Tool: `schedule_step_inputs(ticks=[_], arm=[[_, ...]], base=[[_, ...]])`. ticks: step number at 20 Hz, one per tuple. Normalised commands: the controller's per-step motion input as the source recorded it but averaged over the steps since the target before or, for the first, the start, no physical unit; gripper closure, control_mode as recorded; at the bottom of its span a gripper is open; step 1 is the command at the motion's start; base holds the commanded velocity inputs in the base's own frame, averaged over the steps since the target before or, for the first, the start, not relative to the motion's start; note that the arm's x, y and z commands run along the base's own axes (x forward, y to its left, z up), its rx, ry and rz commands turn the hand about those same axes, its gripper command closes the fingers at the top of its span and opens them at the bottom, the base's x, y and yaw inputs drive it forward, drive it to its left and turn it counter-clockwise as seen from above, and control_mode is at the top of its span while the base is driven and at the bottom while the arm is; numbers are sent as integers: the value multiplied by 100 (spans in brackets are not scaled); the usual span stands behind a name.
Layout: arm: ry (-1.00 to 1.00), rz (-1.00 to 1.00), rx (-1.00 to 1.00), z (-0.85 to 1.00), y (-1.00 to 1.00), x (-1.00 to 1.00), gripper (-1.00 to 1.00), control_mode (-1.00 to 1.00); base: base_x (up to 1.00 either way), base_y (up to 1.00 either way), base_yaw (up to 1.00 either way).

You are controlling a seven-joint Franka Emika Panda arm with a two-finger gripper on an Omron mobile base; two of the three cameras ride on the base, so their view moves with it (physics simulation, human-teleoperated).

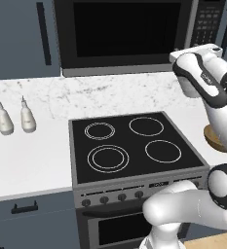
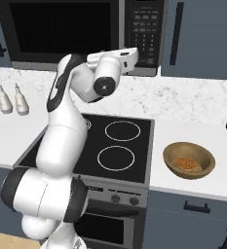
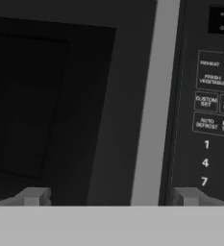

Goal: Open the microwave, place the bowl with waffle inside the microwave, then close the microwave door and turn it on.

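Steel-edged and shut, the microwave door [image 3: 75, 105] sits right in front of the wide-open, empty pincer [image 3: 111, 197], looks stiff and heavy, and is best grabbed by its silver strip [image 3: 154, 101] between the 2 fingers [image 3: 34, 196].

The white arm [image 2: 61, 146] rises from its base, bends sharply at the elbow and reaches forward and up, its hand held level. The gripper [image 3: 111, 196] has its jaws spread wide, both fingertips [image 3: 34, 196] apart with nothing between them.
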Motion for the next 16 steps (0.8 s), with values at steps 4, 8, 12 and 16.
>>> schedule_step_inputs(ticks=[4, 8, 12, 16], arm=[[-8, 0, -1, 0, -8, 23, -100, -100], [-7, 0, -2, 0, -1, 26, 100, -100], [-4, 0, -8, 0, 1, 41, 100, -100], [-7, 3, -13, 0, 0, 19, 100, -100]], base=[[0, 0, 0], [0, 0, 0], [0, 0, 0], [0, 0, 0]])
